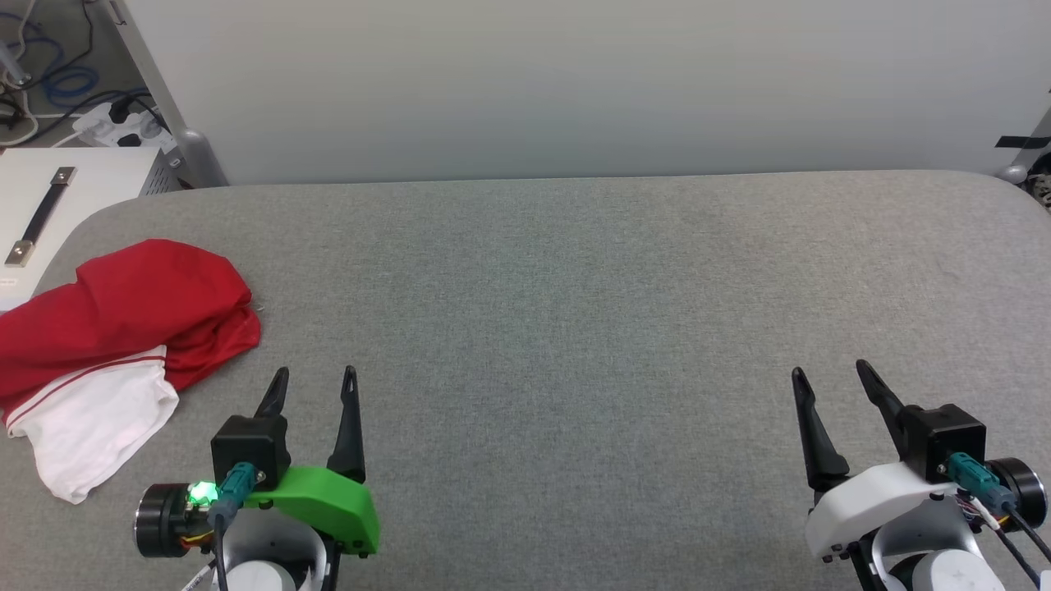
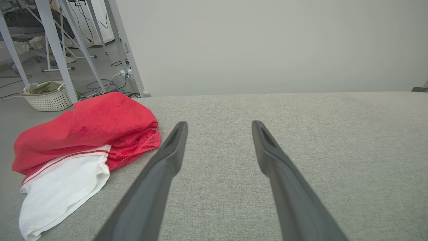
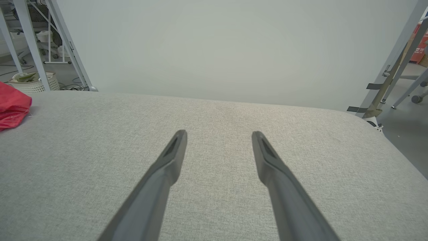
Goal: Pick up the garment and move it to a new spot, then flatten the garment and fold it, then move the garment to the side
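While the garment (image 1: 123,320) is lying bunched at the table's (image 1: 575,328) left edge, you are seeing the left gripper (image 1: 317,371) and right gripper (image 1: 829,368) hovering with fingers spread apart, holding nothing. The fabric is looking thin, light and floppy, so you are likely best pinching a raised red fold nearest the left gripper, not the loose white sleeve.

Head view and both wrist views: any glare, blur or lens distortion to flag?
Head view: soft even light, no glare, garment sharp. Left wrist view: wide-angle stretch, left end effector fingers loom large. Right wrist view: same stretch, table evenly lit.
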`<state>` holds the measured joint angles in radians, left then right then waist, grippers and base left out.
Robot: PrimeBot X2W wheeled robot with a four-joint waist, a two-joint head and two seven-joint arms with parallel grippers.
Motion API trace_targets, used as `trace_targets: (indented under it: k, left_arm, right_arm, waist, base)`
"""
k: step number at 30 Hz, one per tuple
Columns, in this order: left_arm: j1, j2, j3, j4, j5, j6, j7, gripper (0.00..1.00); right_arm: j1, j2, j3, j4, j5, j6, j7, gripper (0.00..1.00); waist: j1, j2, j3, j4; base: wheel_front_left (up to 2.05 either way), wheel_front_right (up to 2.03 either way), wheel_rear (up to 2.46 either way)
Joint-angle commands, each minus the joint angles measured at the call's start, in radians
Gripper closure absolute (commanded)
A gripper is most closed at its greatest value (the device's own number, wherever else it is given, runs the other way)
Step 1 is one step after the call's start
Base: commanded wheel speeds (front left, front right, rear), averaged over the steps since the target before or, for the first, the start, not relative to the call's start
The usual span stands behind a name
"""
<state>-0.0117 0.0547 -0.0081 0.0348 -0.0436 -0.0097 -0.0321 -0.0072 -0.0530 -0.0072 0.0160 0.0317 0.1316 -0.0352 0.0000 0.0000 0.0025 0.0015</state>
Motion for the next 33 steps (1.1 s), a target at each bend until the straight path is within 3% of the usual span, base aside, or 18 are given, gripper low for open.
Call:
trace_targets:
  k: [1, 33]
  left_arm:
    - [0.005, -0.001, -0.001, 0.008, -0.009, -0.005, -0.011, 0.00]
    - [0.027, -0.002, -0.011, 0.033, -0.070, -0.027, -0.081, 0.00]
  right_arm:
    - [0.006, 0.000, -0.003, 0.005, 0.009, 0.000, -0.011, 0.00]
    - [0.023, 0.001, 0.005, -0.004, 0.046, 0.000, -0.080, 0.00]
  waist:
    - [0.0000, 0.0000, 0.000, 0.001]
    - [0.0000, 0.0000, -0.005, 0.016]
  base:
    - [0.00, 0.00, 0.00]
    - [0.00, 0.00, 0.00]
